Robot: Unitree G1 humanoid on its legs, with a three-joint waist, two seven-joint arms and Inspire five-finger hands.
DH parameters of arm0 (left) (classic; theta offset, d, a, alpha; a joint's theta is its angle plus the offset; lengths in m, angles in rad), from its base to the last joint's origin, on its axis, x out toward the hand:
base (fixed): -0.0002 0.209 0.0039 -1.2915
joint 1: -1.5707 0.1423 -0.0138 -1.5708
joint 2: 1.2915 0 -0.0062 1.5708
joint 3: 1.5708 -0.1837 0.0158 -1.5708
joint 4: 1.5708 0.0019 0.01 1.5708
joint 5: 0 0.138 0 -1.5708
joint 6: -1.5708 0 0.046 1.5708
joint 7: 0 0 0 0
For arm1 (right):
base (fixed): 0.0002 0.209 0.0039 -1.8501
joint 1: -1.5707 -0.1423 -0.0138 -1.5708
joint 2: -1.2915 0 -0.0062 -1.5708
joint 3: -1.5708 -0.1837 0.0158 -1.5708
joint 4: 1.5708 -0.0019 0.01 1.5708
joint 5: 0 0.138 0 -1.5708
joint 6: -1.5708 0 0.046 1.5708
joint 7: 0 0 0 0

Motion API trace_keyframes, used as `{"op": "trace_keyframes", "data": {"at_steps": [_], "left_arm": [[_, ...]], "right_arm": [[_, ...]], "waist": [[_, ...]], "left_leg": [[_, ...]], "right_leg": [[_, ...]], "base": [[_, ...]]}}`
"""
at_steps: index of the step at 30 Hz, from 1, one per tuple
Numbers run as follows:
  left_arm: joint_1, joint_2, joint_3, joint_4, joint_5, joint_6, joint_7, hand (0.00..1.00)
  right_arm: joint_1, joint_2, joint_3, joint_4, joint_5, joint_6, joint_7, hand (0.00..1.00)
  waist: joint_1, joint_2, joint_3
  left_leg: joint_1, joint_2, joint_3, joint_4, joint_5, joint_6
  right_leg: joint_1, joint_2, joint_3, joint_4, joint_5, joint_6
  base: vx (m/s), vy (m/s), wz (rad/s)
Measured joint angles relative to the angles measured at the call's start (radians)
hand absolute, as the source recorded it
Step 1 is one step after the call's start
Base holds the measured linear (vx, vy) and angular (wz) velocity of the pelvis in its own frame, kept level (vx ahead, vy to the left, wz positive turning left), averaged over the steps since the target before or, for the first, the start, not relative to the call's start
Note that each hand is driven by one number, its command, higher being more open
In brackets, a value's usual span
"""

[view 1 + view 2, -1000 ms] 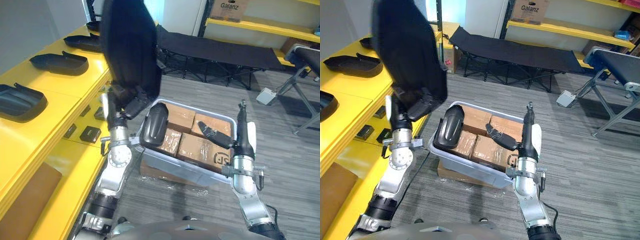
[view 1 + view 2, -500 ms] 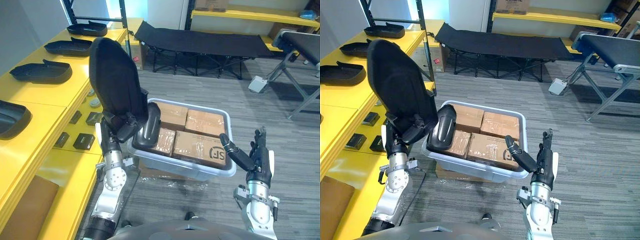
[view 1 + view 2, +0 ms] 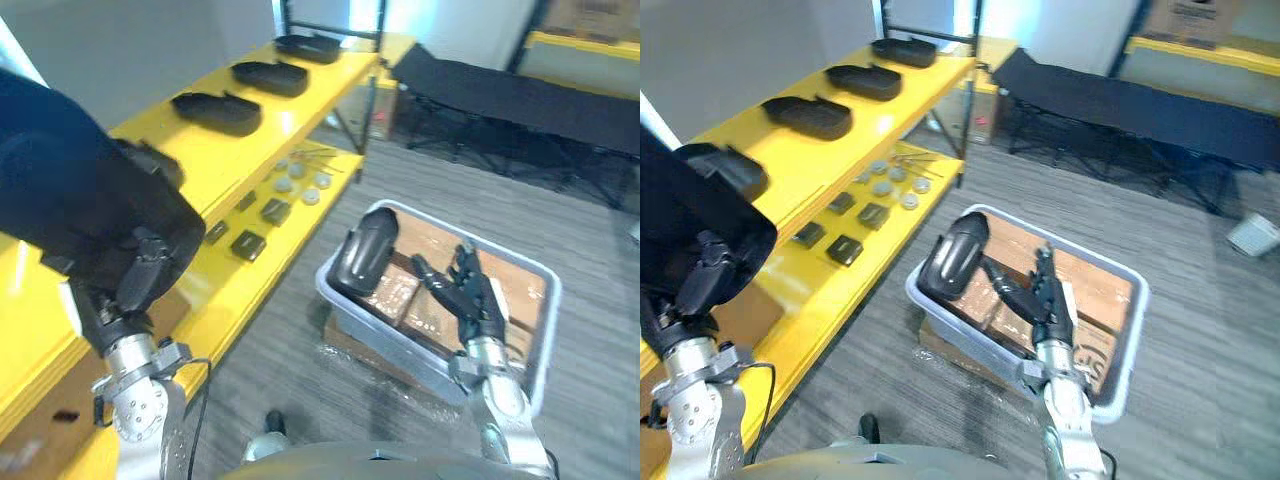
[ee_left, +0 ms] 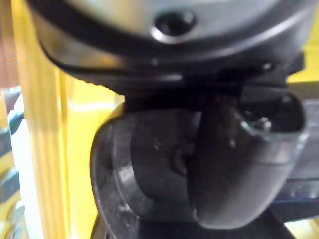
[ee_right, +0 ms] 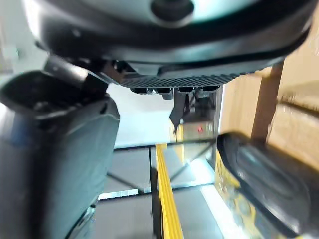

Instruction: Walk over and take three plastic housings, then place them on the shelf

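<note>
My left hand (image 3: 138,285) is shut on a large black plastic housing (image 3: 70,205), held up at the left beside the yellow shelf (image 3: 250,255). In the left wrist view its thumb (image 4: 234,164) curls against the housing's dark inside (image 4: 144,169). A second housing (image 3: 364,254) stands on end in the grey bin (image 3: 535,345), leaning on the near-left rim. My right hand (image 3: 466,293) hovers open over the bin's cardboard boxes (image 3: 1100,290), just right of that housing, holding nothing. Several more housings lie along the shelf top, the nearest (image 3: 728,166) behind the held one, then others (image 3: 810,115) (image 3: 866,80).
Small black blocks (image 3: 247,244) and round discs (image 3: 300,184) lie on the shelf's lower level. A black folding cot (image 3: 520,95) stands behind the bin on the grey floor (image 3: 290,370).
The view has swung toward the yellow shelf. My left hand now holds the housing farther left. My right hand has come over the bin, fingers still spread.
</note>
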Motion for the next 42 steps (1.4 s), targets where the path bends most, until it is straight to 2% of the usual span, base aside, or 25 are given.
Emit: {"op": "trace_keyframes", "data": {"at_steps": [4,6,13,14,15,17,19,21,27,32,34,35,36,37,38,39,40,41,42], "left_arm": [[0.094,-0.052,0.07,-0.009,-0.013,-0.005,-0.02,0.0],[0.118,-0.07,0.09,-0.009,-0.018,-0.016,-0.03,0.0],[0.118,-0.08,0.093,-0.025,-0.014,-0.026,-0.089,0.0],[0.108,-0.078,0.09,-0.026,-0.015,-0.026,-0.106,0.0],[0.085,-0.074,0.08,-0.025,-0.016,-0.026,-0.127,0.0],[0.008,-0.07,0.027,-0.009,-0.015,-0.028,-0.164,0.0],[-0.023,-0.066,0.002,-0.009,-0.013,-0.029,-0.154,0.0],[-0.024,-0.055,0.001,-0.009,-0.01,-0.029,-0.124,0.0],[-0.004,-0.043,-0.004,-0.009,-0.013,-0.028,-0.1,0.0],[-0.007,-0.041,-0.006,-0.009,-0.004,-0.028,-0.082,0.0],[-0.013,-0.03,-0.001,-0.013,-0.004,-0.029,-0.087,0.0],[-0.017,-0.018,0.01,-0.017,-0.004,-0.029,-0.091,0.0],[-0.024,-0.009,0.015,-0.018,-0.004,-0.029,-0.094,0.0],[-0.044,0.017,0.024,-0.019,-0.003,-0.029,-0.101,0.0],[-0.061,0.034,0.033,-0.019,0.002,-0.035,-0.104,0.0],[-0.091,0.049,0.039,-0.016,0.004,-0.037,-0.112,0.0],[-0.104,0.057,0.039,-0.018,0.005,-0.038,-0.119,0.0],[-0.139,0.085,0.041,-0.018,0.008,-0.044,-0.12,0.0],[-0.168,0.105,0.051,-0.016,0.007,-0.046,-0.111,0.0]], "right_arm": [[-0.09,0.001,0.098,0.052,-0.051,0.027,0.009,1.0],[-0.119,0.002,0.125,0.058,-0.067,0.037,0.009,1.0],[-0.144,0.004,0.131,0.077,-0.064,0.046,-0.007,1.0],[-0.134,0.01,0.124,0.079,-0.067,0.052,-0.01,1.0],[-0.129,0.009,0.107,0.079,-0.069,0.053,-0.016,1.0],[-0.102,-0.01,0.031,0.07,-0.087,0.052,-0.032,1.0],[-0.089,-0.031,0.004,0.07,-0.084,0.052,-0.034,1.0],[-0.088,-0.028,0.0,0.07,-0.082,0.045,-0.022,1.0],[-0.094,-0.02,0.002,0.069,-0.07,0.005,-0.005,1.0],[-0.135,0.015,0.005,0.015,-0.034,-0.06,-0.015,1.0],[-0.152,0.048,0.005,-0.063,-0.035,-0.103,-0.035,1.0],[-0.18,0.058,0.004,-0.103,-0.036,-0.126,-0.048,1.0],[-0.192,0.059,0.0,-0.123,-0.037,-0.139,-0.056,1.0],[-0.209,0.06,-0.012,-0.164,-0.037,-0.169,-0.072,1.0],[-0.222,0.057,-0.024,-0.191,-0.036,-0.191,-0.077,1.0],[-0.226,0.041,-0.048,-0.221,-0.033,-0.224,-0.081,1.0],[-0.227,0.036,-0.059,-0.232,-0.029,-0.236,-0.082,1.0],[-0.237,0.036,-0.086,-0.246,-0.014,-0.261,-0.083,1.0],[-0.265,0.034,-0.09,-0.247,-0.014,-0.272,-0.082,1.0]], "waist": [[0.071,-0.007,0.005],[0.091,-0.013,0.007],[0.094,-0.012,0.013],[0.069,-0.013,0.019],[0.043,-0.019,0.027],[0.015,0.011,0.048],[0.0,0.024,0.061],[0.001,0.025,0.067],[0.003,0.024,0.075],[0.02,0.025,0.109],[0.034,0.011,0.118],[0.043,-0.005,0.126],[0.049,-0.011,0.129],[0.061,-0.031,0.128],[0.06,-0.039,0.13],[0.041,-0.036,0.131],[0.028,-0.034,0.127],[0.014,-0.036,0.122],[0.009,-0.04,0.118]], "left_leg": [[-0.013,-0.021,-0.062,0.0,0.006,0.006],[-0.015,-0.03,-0.08,0.0,0.004,0.007],[-0.053,-0.047,-0.152,0.0,0.016,0.02],[-0.077,-0.03,-0.045,0.022,-0.013,0.066],[-0.102,-0.004,0.054,0.067,-0.025,0.098],[-0.135,0.071,0.282,0.139,-0.014,0.122],[-0.139,0.052,0.284,0.129,0.017,0.127],[-0.13,0.04,0.288,0.123,0.017,0.128],[-0.132,0.025,0.283,0.134,0.016,0.133],[-0.168,0.024,0.26,0.25,-0.04,0.135],[-0.17,0.005,0.251,0.284,-0.075,0.136],[-0.17,-0.01,0.25,0.31,-0.098,0.138],[-0.171,-0.016,0.25,0.325,-0.111,0.139],[-0.179,-0.033,0.25,0.36,-0.146,0.146],[-0.18,-0.044,0.246,0.382,-0.171,0.152],[-0.18,-0.066,0.202,0.395,-0.19,0.166],[-0.172,-0.079,0.18,0.379,-0.193,0.17],[-0.147,-0.092,0.139,0.327,-0.188,0.177],[-0.125,-0.1,0.116,0.286,-0.182,0.187]], "right_leg": [[0.025,-0.009,-0.063,0.004,-0.015,0.004],[0.028,-0.019,-0.076,0.021,-0.032,0.007],[0.035,-0.036,-0.138,0.084,-0.071,0.016],[0.05,-0.037,-0.194,0.087,-0.071,0.025],[0.068,-0.038,-0.247,0.087,-0.07,0.028],[0.084,-0.051,-0.329,0.144,-0.098,0.037],[0.084,-0.085,-0.33,0.208,-0.139,0.047],[0.078,-0.106,-0.306,0.235,-0.158,0.046],[0.075,-0.133,-0.292,0.274,-0.186,0.05],[0.08,-0.189,-0.296,0.36,-0.235,0.067],[0.096,-0.225,-0.315,0.39,-0.255,0.081],[0.105,-0.257,-0.319,0.41,-0.269,0.082],[0.11,-0.269,-0.323,0.417,-0.273,0.078],[0.117,-0.296,-0.327,0.434,-0.287,0.046],[0.125,-0.311,-0.311,0.485,-0.274,-0.009],[0.081,-0.341,-0.196,0.597,-0.199,-0.113],[0.048,-0.349,-0.124,0.653,-0.141,-0.14],[-0.02,-0.349,-0.007,0.755,-0.109,-0.103],[-0.09,-0.321,0.037,0.816,-0.191,-0.07]], "base": [[-0.01,0.03,0.49],[-0.02,0.044,0.33],[-0.04,0.023,0.4],[-0.05,-0.011,1.03],[-0.05,-0.016,1.59],[-0.03,0.043,1.48],[0.0,0.106,0.85],[-0.02,0.114,0.2],[-0.03,0.065,0.02],[-0.02,0.054,0.15],[0.03,0.069,0.23],[0.05,0.067,0.16],[0.08,0.094,0.19],[0.13,0.1,0.25],[0.18,0.161,0.7],[0.18,0.171,0.84],[0.21,0.195,1.07],[0.24,0.126,0.76],[0.25,0.089,0.57]]}}
